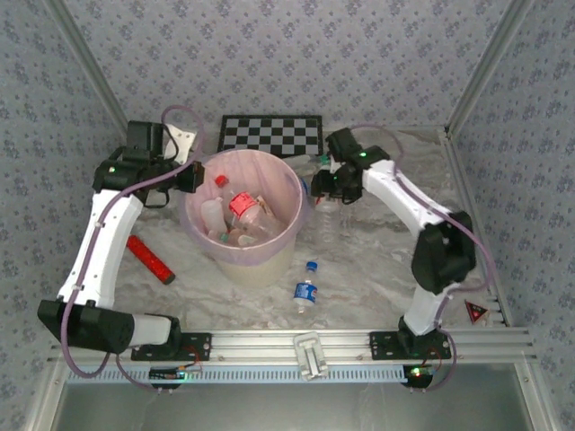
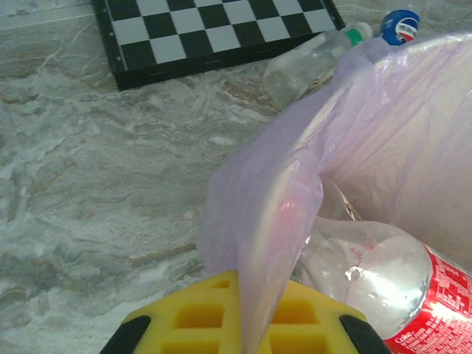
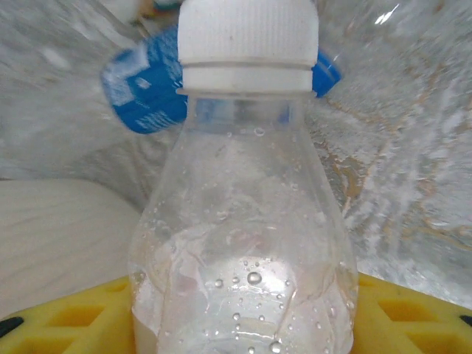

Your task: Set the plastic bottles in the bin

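Observation:
The bin is a cream bucket lined with a pink-lilac bag, standing mid-table with several plastic bottles inside. My left gripper is at its left rim, its yellow fingers shut on the bag-covered rim. In the left wrist view a red-labelled bottle lies inside the bin. My right gripper, just right of the bin, is closing on a clear white-capped bottle, with yellow fingers at both its sides. A blue-labelled bottle lies behind it. Another blue-capped bottle lies in front of the bin.
A checkerboard lies at the back and a flat red bar lies left of the bin. Beyond the bin's rim lie a green-capped bottle and a blue-capped one. The bin's cream wall is close beside the white-capped bottle.

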